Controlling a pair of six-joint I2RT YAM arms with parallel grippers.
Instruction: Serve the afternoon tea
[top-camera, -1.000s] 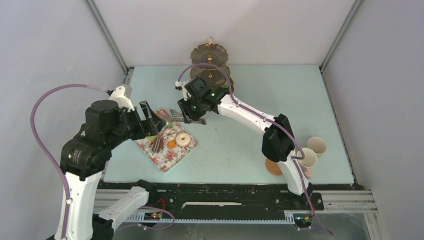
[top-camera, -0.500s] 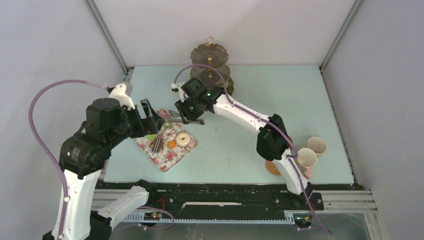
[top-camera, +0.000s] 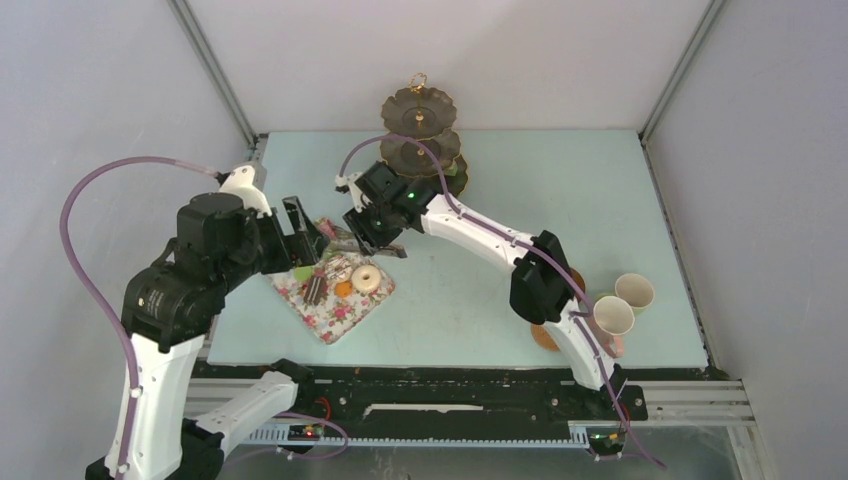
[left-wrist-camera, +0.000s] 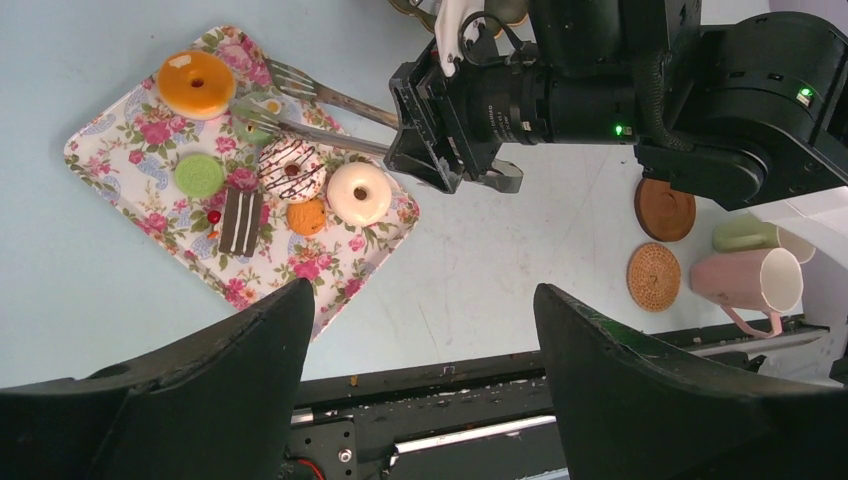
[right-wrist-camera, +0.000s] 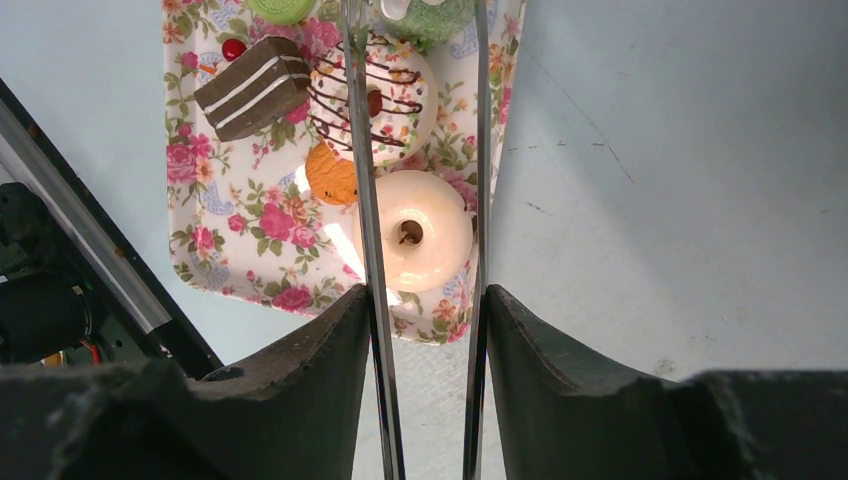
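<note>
Toy cakes lie on a floral-print tray (left-wrist-camera: 330, 260): an orange doughnut (left-wrist-camera: 196, 83), a green round (left-wrist-camera: 198, 174), a sprinkled doughnut (left-wrist-camera: 291, 168), a white doughnut (left-wrist-camera: 358, 193), a chocolate piece (left-wrist-camera: 240, 220) and a small orange cookie (left-wrist-camera: 306, 215). My right gripper (right-wrist-camera: 428, 300) is shut on the long grey tongs (right-wrist-camera: 362, 150). Their two arms run above the white doughnut (right-wrist-camera: 410, 232) toward a green cake (right-wrist-camera: 430, 18). My left gripper (left-wrist-camera: 422, 290) hangs open and empty, high over the table's near left. A pink cup (left-wrist-camera: 745, 280), a pale green cup (left-wrist-camera: 750, 236) and two coasters (left-wrist-camera: 664, 208) sit at the near right.
A dark three-tier stand (top-camera: 418, 110) rises at the back centre, just behind the right gripper (top-camera: 375, 235). The left gripper (top-camera: 305, 240) hovers beside the tray (top-camera: 335, 315). Grey walls close in the table; a black rail runs along its near edge.
The right gripper has lowered the tongs a little, over the tray. The left gripper's jaws have spread slightly wider.
</note>
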